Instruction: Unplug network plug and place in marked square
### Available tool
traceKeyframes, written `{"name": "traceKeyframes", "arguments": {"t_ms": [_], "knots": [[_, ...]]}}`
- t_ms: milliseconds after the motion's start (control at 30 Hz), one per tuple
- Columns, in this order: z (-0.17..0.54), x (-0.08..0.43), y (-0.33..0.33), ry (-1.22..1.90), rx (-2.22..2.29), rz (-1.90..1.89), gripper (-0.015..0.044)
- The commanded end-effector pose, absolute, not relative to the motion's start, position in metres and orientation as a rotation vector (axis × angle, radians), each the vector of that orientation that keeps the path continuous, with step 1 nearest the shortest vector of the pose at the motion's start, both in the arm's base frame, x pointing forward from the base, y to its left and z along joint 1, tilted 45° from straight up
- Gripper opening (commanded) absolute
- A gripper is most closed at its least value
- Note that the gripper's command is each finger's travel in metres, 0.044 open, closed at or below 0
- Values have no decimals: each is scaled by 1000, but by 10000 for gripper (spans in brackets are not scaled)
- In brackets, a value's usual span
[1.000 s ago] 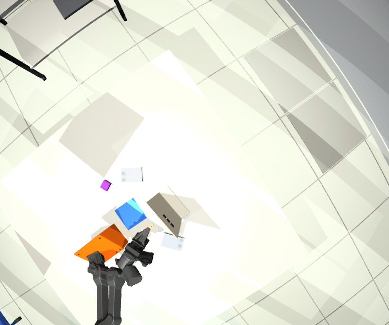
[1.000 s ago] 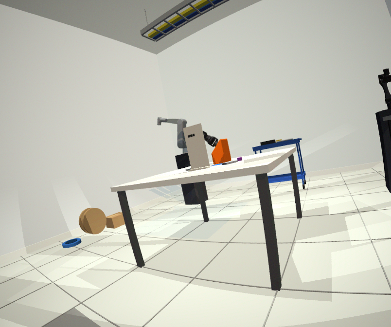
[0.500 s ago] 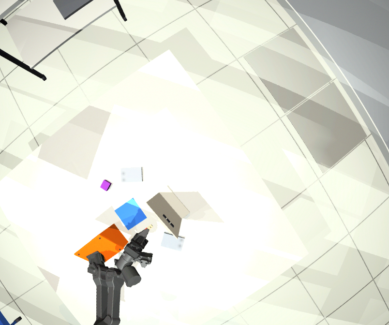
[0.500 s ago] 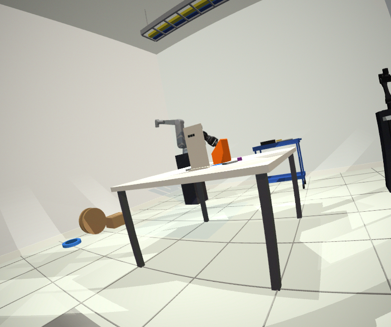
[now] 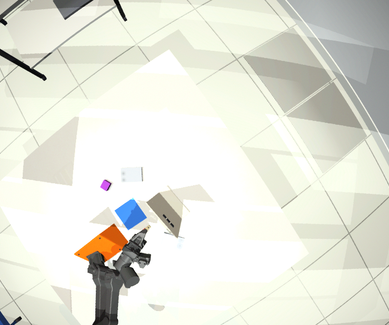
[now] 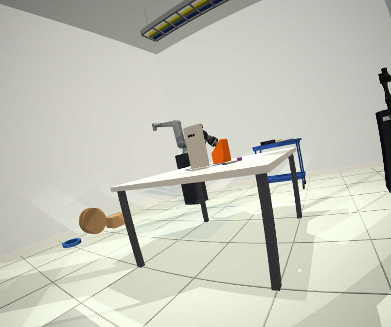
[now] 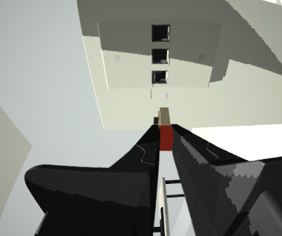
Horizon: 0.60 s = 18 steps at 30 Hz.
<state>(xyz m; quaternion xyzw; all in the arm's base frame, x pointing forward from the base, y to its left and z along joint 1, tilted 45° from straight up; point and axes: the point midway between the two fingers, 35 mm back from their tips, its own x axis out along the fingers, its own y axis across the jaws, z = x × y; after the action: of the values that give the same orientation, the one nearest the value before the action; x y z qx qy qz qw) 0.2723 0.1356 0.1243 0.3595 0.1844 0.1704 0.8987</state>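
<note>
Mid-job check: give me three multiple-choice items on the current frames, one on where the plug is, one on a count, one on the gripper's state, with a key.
1. Where is the plug?
A. seated in a socket
B. out of the panel, in the air in front of it
C. lying on the blue square

2. How many sockets show on the panel?
A. two
B. three
C. five

3. What state is the gripper in?
A. wide open
B. shut on nothing
C. shut on the plug

Key: 1 B, the wrist view shows a gap between the plug tip and the panel; 2 B, three dark openings stand in a column; 3 C, the fingers pinch the plug's red part.
</note>
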Motion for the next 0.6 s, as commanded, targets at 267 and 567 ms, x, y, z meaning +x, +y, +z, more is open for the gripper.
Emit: {"name": "traceKeyframes", "arguments": {"t_ms": [267, 567], "knots": [[148, 261, 152, 373, 752, 353, 0], [164, 247, 161, 372, 754, 352, 0]]}}
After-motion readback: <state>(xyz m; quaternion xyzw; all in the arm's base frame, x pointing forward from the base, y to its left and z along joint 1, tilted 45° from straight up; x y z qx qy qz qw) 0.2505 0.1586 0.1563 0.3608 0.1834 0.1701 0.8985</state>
